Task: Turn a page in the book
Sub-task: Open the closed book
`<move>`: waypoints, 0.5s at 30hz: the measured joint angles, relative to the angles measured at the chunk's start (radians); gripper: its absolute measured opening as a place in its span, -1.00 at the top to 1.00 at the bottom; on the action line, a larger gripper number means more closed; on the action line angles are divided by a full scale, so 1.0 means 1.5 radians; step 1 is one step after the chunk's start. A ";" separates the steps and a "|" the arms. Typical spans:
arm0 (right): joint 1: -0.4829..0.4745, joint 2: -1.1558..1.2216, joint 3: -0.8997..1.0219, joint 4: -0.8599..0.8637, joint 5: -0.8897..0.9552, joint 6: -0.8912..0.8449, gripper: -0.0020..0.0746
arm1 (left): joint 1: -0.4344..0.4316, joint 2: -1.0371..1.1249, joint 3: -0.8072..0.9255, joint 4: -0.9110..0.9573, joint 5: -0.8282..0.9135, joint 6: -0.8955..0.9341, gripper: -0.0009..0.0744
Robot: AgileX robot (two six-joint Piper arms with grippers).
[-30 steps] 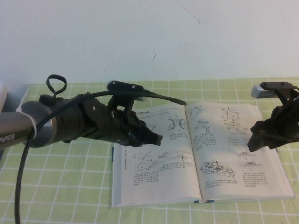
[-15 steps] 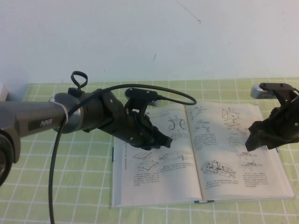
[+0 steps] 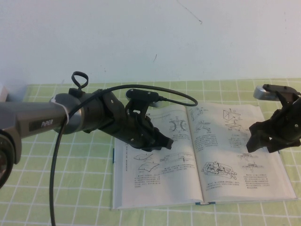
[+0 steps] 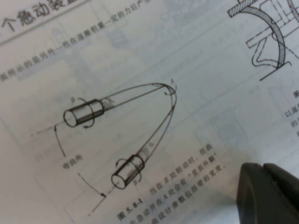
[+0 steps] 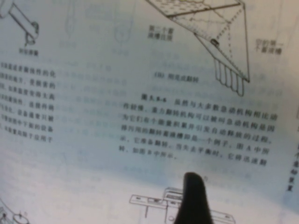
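Note:
The book (image 3: 197, 155) lies open on the green checked cloth, both pages printed with line drawings and text. My left gripper (image 3: 167, 142) reaches over the left page (image 3: 155, 174), low above its upper middle. In the left wrist view its fingers (image 4: 261, 191) are shut and empty, close over the printed page (image 4: 140, 116). My right gripper (image 3: 255, 139) hangs over the outer part of the right page (image 3: 225, 160), open and empty. In the right wrist view only one dark finger (image 5: 191, 198) shows, just above the page text (image 5: 196, 135).
The green checked cloth (image 3: 70, 188) covers the table up to a white wall (image 3: 150, 37). The left arm's black cable (image 3: 56, 165) loops down at the left. A pale object (image 3: 3, 94) sits at the far left edge.
My left arm has swung and stretched to the right over the left page, then held still. My right gripper has sunk slightly over the right page.

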 joint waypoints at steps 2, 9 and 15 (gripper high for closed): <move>0.000 0.001 0.000 0.009 0.000 -0.001 -0.30 | 0.000 0.000 0.000 0.000 0.000 0.001 0.99; 0.000 0.006 0.000 0.089 0.000 -0.048 -0.30 | 0.000 0.000 0.000 0.000 0.000 0.003 0.99; 0.000 0.010 0.000 0.163 0.000 -0.096 -0.29 | 0.000 0.000 0.000 0.000 0.001 0.004 0.99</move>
